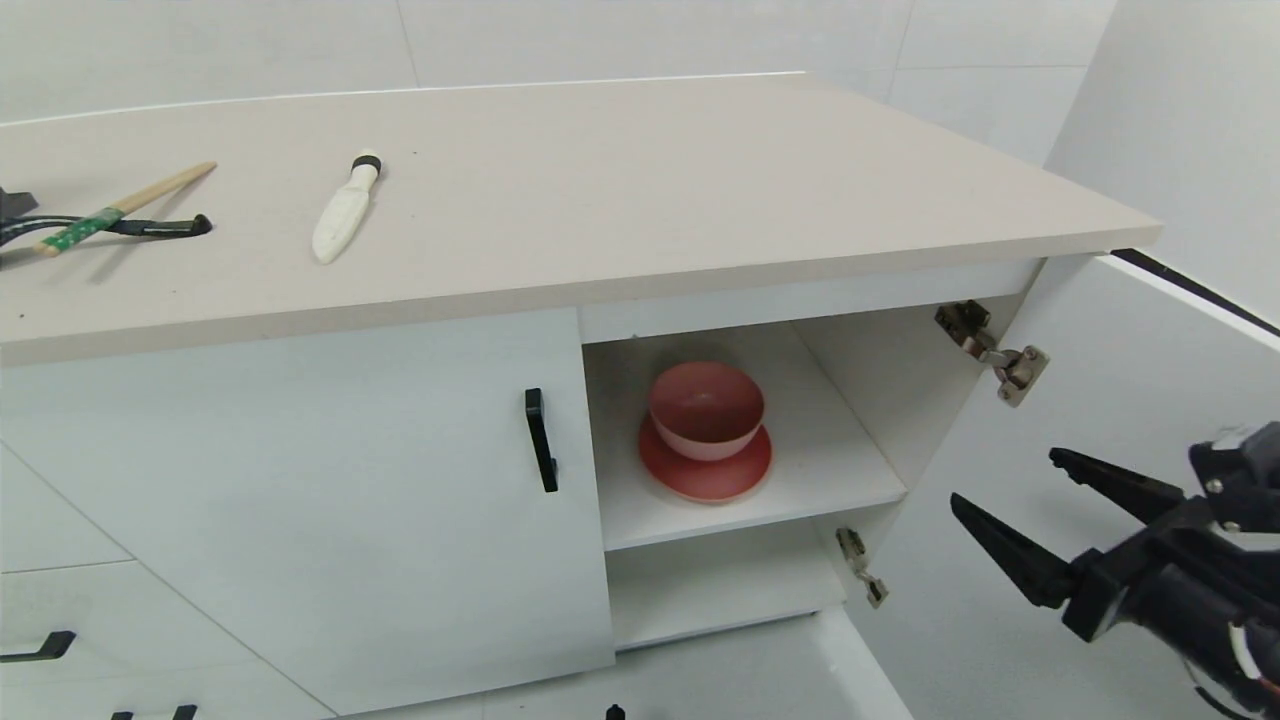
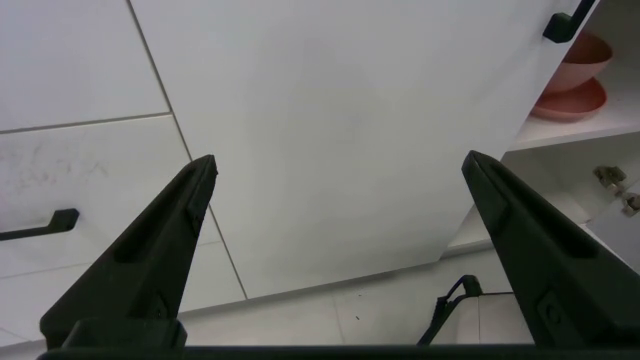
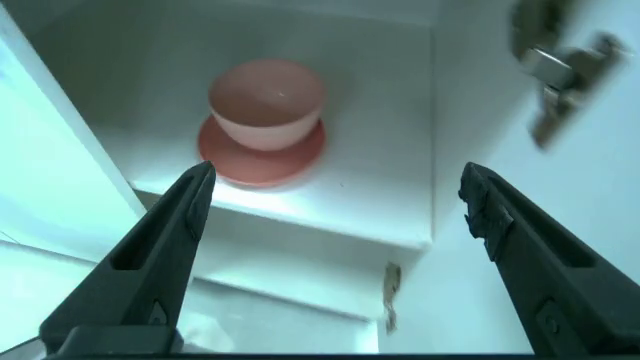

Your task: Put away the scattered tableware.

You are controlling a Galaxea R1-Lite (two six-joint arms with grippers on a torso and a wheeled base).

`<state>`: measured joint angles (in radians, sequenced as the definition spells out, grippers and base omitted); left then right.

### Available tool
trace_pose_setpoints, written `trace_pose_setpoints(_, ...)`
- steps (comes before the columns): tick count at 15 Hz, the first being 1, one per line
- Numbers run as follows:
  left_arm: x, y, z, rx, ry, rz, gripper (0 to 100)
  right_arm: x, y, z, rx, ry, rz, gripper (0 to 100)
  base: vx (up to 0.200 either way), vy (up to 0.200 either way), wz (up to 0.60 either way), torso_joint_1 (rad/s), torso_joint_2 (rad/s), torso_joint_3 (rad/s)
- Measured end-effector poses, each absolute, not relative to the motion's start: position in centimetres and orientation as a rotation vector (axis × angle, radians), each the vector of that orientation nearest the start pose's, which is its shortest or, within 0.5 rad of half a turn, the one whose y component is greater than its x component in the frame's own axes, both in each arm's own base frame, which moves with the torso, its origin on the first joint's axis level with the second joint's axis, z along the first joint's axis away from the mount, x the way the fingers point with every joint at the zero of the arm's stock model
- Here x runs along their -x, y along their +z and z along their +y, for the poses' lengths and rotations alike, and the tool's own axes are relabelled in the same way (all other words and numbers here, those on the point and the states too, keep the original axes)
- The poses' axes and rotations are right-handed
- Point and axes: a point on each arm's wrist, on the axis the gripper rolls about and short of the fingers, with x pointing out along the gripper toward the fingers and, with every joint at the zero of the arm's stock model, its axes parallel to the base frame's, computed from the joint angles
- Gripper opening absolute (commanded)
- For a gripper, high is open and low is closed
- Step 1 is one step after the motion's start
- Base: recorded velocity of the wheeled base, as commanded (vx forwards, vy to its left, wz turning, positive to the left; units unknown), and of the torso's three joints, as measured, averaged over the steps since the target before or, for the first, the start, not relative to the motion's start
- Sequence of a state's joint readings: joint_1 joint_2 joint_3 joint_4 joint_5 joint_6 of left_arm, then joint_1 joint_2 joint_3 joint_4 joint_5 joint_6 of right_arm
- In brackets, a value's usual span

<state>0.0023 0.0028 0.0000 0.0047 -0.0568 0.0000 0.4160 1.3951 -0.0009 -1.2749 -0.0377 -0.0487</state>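
Observation:
A pink bowl [image 1: 705, 405] stands on a red plate [image 1: 705, 472] on the upper shelf of the open cabinet; the right wrist view also has the bowl [image 3: 265, 100] and plate [image 3: 300, 160]. Wooden chopsticks [image 1: 110, 212] with a green band lie at the counter's left edge, crossing a thin black utensil [image 1: 160, 228]. A white knife-like utensil [image 1: 345, 210] lies further right on the counter. My right gripper [image 1: 1005, 478] hangs open and holds nothing, in front of the cabinet opening, right of the shelf [image 3: 338, 180]. My left gripper [image 2: 338, 165] is open, facing the shut door low down.
The right cabinet door [image 1: 1100, 400] is swung open beside my right gripper, its hinges [image 1: 1000, 360] exposed. The left door [image 1: 300, 480] is shut, with a black handle [image 1: 540, 440]. Drawers with black handles [image 1: 40, 648] lie to the left. A lower shelf [image 1: 720, 590] sits beneath.

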Motion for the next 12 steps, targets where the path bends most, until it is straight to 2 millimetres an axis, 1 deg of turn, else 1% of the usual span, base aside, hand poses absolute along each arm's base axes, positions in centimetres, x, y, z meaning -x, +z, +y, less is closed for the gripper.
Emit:
trace_pose_setpoints(2, 2.3, 7.5, -0.1, 0.000, -0.054, 0.007, 100, -12.0, 12.4, 5.1, 0.057, 0.363, 0.178, 100, 0.000, 0.000, 0.00, 0.000, 0.00, 0.000)
trace_pose_setpoints(5, 2.3, 7.5, -0.1, 0.000, -0.054, 0.008, 100, -7.6, 12.2, 2.9, 0.029, 0.326, 0.230, 100, 0.000, 0.000, 0.00, 0.000, 0.00, 0.000)
trace_pose_setpoints(7, 2.3, 7.5, -0.1, -0.001, -0.054, 0.008, 100, -4.3, 11.3, 1.4, 0.004, 0.273, 0.222, 100, 0.000, 0.000, 0.00, 0.000, 0.00, 0.000)
trace_pose_setpoints(9, 2.3, 7.5, -0.1, -0.001, -0.054, 0.008, 100, -1.5, 10.3, 0.3, -0.031, 0.227, 0.160, 100, 0.000, 0.000, 0.00, 0.000, 0.00, 0.000)
trace_pose_setpoints(11, 2.3, 7.5, -0.1, -0.001, -0.054, 0.008, 100, 0.2, 9.3, 0.0, -0.054, 0.185, 0.101, 100, 0.000, 0.000, 0.00, 0.000, 0.00, 0.000)
trace_pose_setpoints(12, 2.3, 7.5, -0.1, 0.000, -0.054, 0.008, 100, 0.7, 8.6, -0.1, -0.053, 0.161, 0.113, 100, 0.000, 0.000, 0.00, 0.000, 0.00, 0.000)
